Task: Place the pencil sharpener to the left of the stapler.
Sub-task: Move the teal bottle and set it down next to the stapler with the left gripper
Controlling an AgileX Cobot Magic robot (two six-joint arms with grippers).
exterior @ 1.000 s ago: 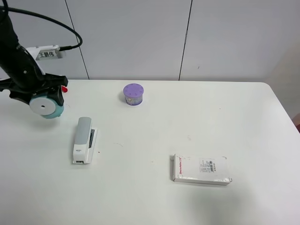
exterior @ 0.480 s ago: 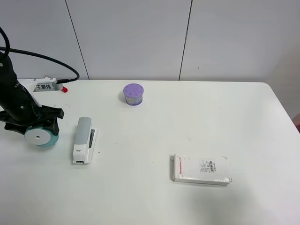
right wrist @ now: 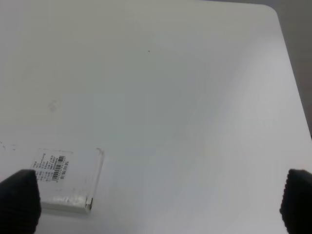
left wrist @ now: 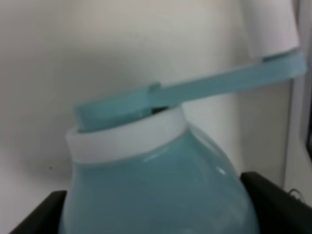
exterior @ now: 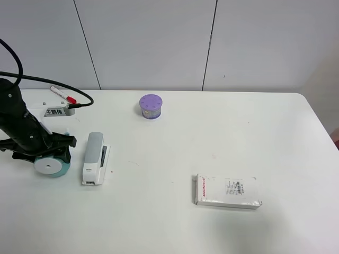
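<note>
The teal pencil sharpener, white round face toward the camera, sits low at the table's surface just left of the stapler, a small gap apart. My left gripper is shut on its body from behind. In the left wrist view the sharpener's teal dome fills the picture, with its thin crank handle above and my dark fingers at both sides. The grey-and-white stapler lies lengthwise, pointing toward the table's front. My right gripper is open, nothing between its fingers, and does not show in the exterior high view.
A purple round container stands at the back middle. A white rectangular box lies front right, also in the right wrist view as the box. A red-tipped pen lies behind the left arm.
My left gripper has carried the pencil sharpener down and toward the front, from above the back left to table level, ending close beside the stapler's left side.
</note>
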